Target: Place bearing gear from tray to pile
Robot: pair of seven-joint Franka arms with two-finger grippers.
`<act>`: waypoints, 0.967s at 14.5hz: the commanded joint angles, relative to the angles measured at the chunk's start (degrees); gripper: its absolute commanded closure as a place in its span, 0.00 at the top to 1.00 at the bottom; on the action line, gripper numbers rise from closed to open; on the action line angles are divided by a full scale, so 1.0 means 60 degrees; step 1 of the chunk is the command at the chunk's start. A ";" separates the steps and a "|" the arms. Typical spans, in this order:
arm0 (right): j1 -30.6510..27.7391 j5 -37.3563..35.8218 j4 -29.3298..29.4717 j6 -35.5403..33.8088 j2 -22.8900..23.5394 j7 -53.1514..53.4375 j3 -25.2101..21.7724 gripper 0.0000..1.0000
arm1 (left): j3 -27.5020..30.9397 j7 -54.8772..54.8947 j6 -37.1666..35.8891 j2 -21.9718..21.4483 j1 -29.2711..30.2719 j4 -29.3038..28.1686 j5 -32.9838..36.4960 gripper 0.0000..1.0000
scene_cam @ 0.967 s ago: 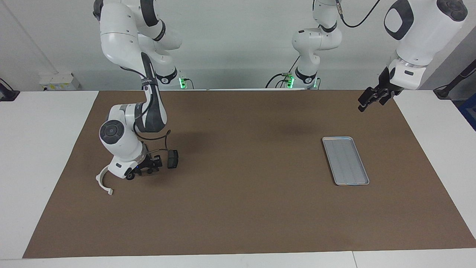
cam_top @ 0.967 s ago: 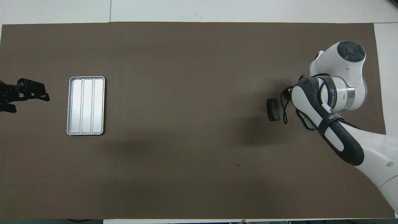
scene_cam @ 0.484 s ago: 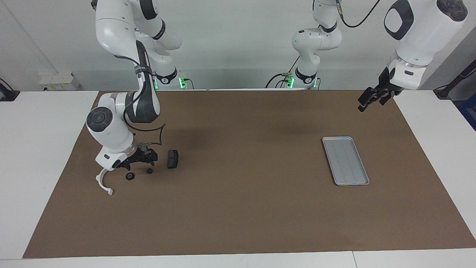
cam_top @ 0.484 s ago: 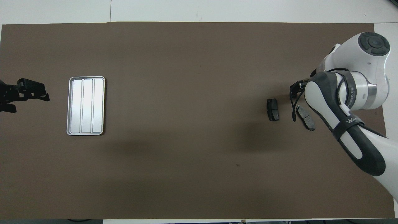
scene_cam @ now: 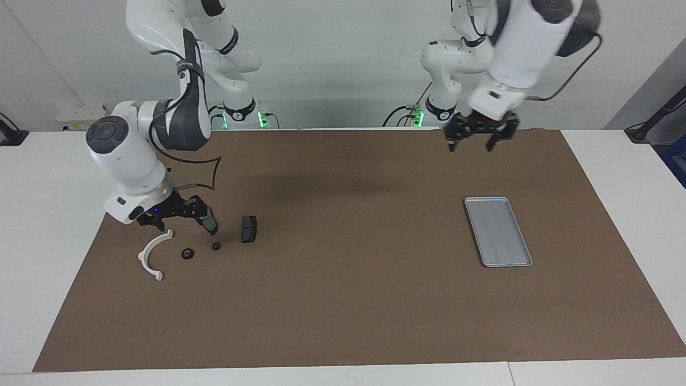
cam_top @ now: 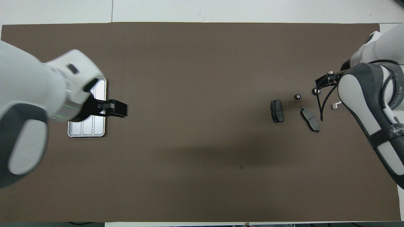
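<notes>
The right gripper (scene_cam: 172,219) hangs wide open and holds nothing, just above the pile at the right arm's end of the surface (scene_cam: 343,300). Under it lie two small black gears (scene_cam: 187,254), a white half-ring (scene_cam: 153,254) and two dark pads (scene_cam: 248,229). The gears lie loose between the half-ring and the pad. The left gripper (scene_cam: 478,135) is open too, holds nothing, and hangs high over the brown mat (scene_cam: 375,177). The tray (scene_cam: 498,231) lies at the left arm's end.

White surface (scene_cam: 64,225) topped with a broad brown mat (scene_cam: 353,300), plain pale wall (scene_cam: 343,59), white box (scene_cam: 86,117) at the wall's foot, even indoor light, soft shadows on the mat
</notes>
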 commanded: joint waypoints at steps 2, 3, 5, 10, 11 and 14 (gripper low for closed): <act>-0.0287 -0.0497 0.0348 -0.0712 -0.0396 -0.0352 0.0096 1.00 | 0.0092 0.0088 -0.0215 -0.0195 -0.1975 0.0002 0.0115 1.00; -0.0331 -0.0497 0.0349 -0.0902 -0.0645 -0.0352 0.0096 1.00 | 0.0092 0.0102 -0.0259 -0.0239 -0.2081 -0.0013 0.0115 1.00; -0.0360 -0.0512 0.0378 -0.1065 -0.0924 -0.0352 0.0096 1.00 | 0.0107 0.0088 -0.0260 -0.0239 -0.2024 -0.0013 0.0115 1.00; -0.0360 -0.0512 0.0671 -0.1402 -0.0969 -0.0307 0.0111 1.00 | 0.0224 0.0058 -0.0274 -0.0225 -0.1044 -0.0013 0.0115 1.00; -0.0360 -0.0512 0.0671 -0.1402 -0.0969 -0.0308 0.0111 1.00 | 0.0210 0.0058 -0.0274 -0.0225 -0.0766 -0.0013 0.0115 1.00; -0.0331 -0.0512 0.0656 -0.1402 -0.0969 -0.0308 0.0111 1.00 | 0.0209 0.0058 -0.0274 -0.0210 -0.0063 -0.0028 0.0115 1.00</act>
